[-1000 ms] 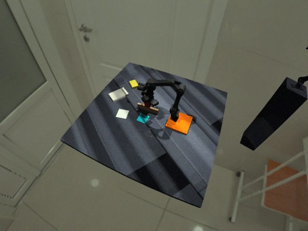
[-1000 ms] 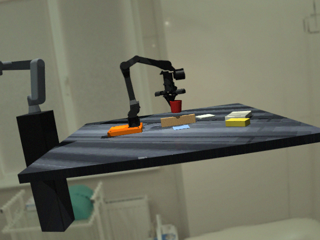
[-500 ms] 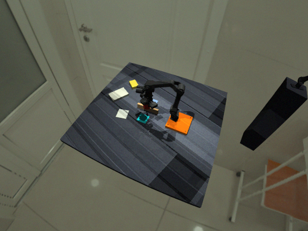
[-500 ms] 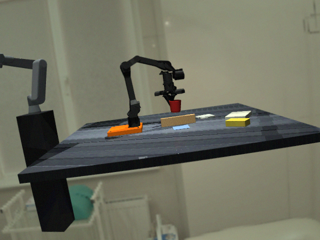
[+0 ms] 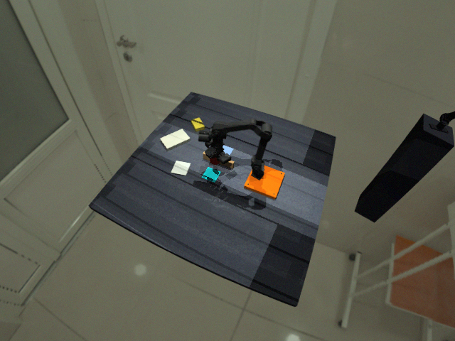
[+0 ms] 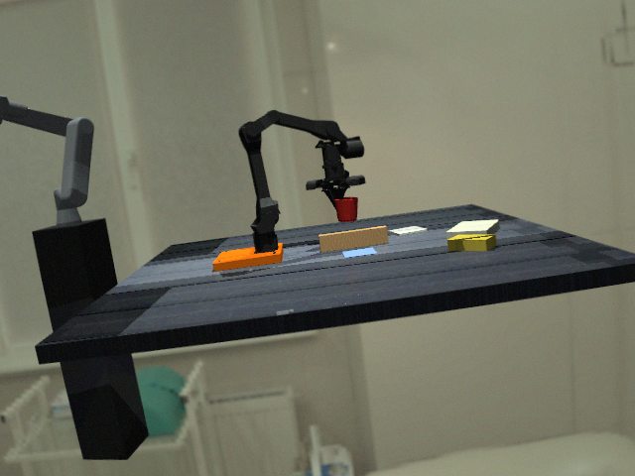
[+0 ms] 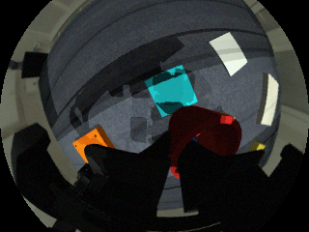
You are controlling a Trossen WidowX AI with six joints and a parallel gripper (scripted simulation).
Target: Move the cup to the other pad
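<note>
Red cup (image 6: pixel 346 208) pinched by its rim in the black claw (image 6: pixel 335 193), held upright in the air.

It hangs clear of the desk (image 6: pixel 358 287), above the wooden block (image 6: pixel 353 238). From the wrist view, the cyan pad (image 7: pixel 172 89) lies just beyond the cup; the pale blue pad (image 6: pixel 359 251) sits beside the block, the orange base (image 6: pixel 248 257) further off.

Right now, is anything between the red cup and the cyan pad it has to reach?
A wooden bar lies on the table beside the cyan pad, but the tool holds the cup raised over it; nothing else visibly intervenes.
</note>
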